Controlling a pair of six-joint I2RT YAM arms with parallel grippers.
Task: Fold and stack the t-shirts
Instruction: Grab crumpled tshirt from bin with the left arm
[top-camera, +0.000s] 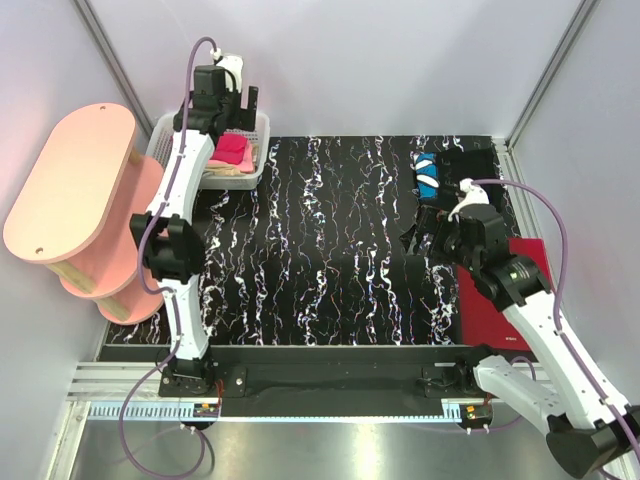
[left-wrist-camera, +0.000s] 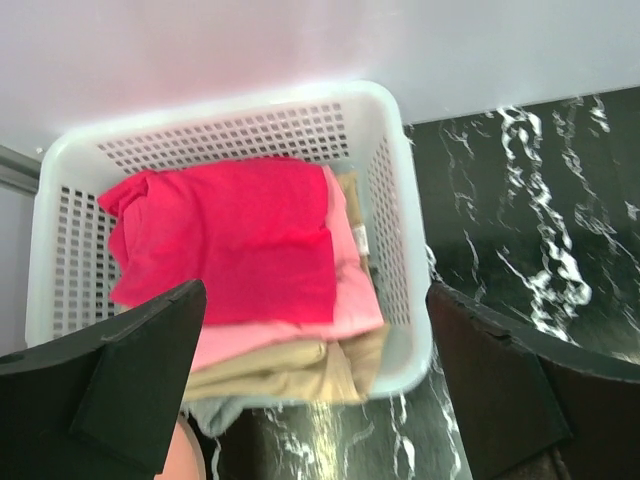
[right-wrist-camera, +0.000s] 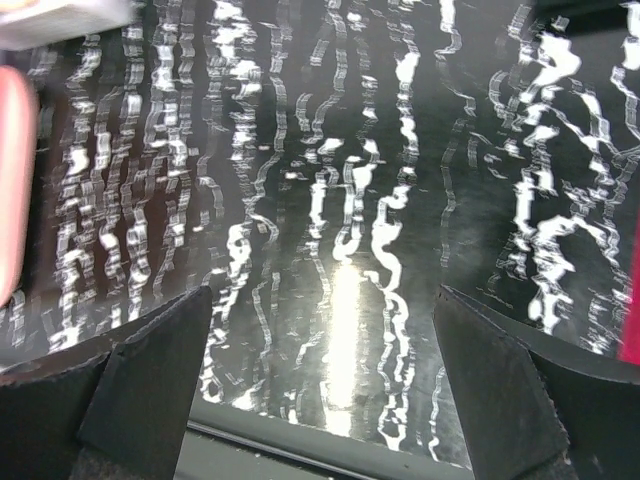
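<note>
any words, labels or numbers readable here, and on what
No text can be read.
white tag on the pink shirt: too blurred.
blue-white patch on the black shirt: no letters legible.
ruled strip along the near rail: marks too small.

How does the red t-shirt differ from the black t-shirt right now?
Colour: the red t-shirt is plain crimson; the black t-shirt carries a blue-white patch.
Place: the red t-shirt lies in the white basket atop the pink t-shirt and beige t-shirt; the black t-shirt lies on the table, far right.
Shared: both are soft cloth, and neither is gripped.
</note>
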